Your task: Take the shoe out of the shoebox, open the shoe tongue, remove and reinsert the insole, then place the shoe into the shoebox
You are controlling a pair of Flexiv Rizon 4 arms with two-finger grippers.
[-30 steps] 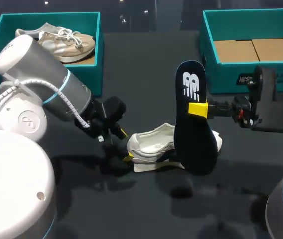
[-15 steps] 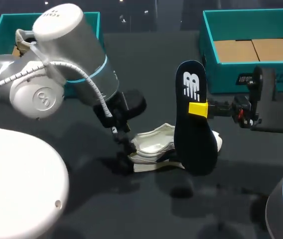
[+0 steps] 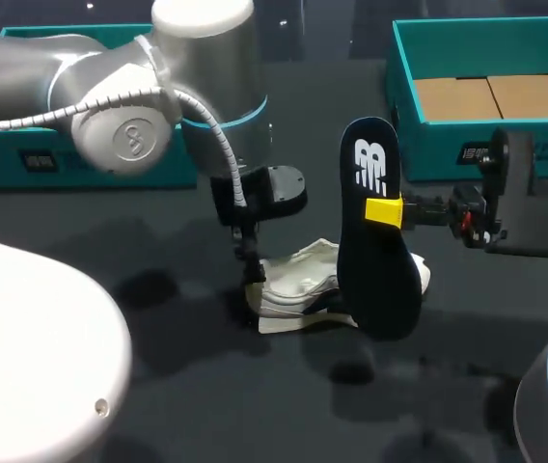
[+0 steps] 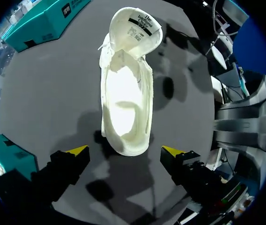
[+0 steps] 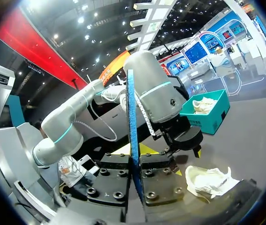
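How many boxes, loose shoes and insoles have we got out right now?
Boxes: 2, the left box and the right box
Loose shoes: 1, the shoe on the table
Insoles: 1, the insole held in the right gripper
Total: 4

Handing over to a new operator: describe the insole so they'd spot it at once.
Find the open teal shoebox at the far right. Just in front of it, the right gripper holds the insole. It is the dark navy, flat, foot-shaped piece standing upright with a white logo near its top, unlike the white shoe lying beside it.
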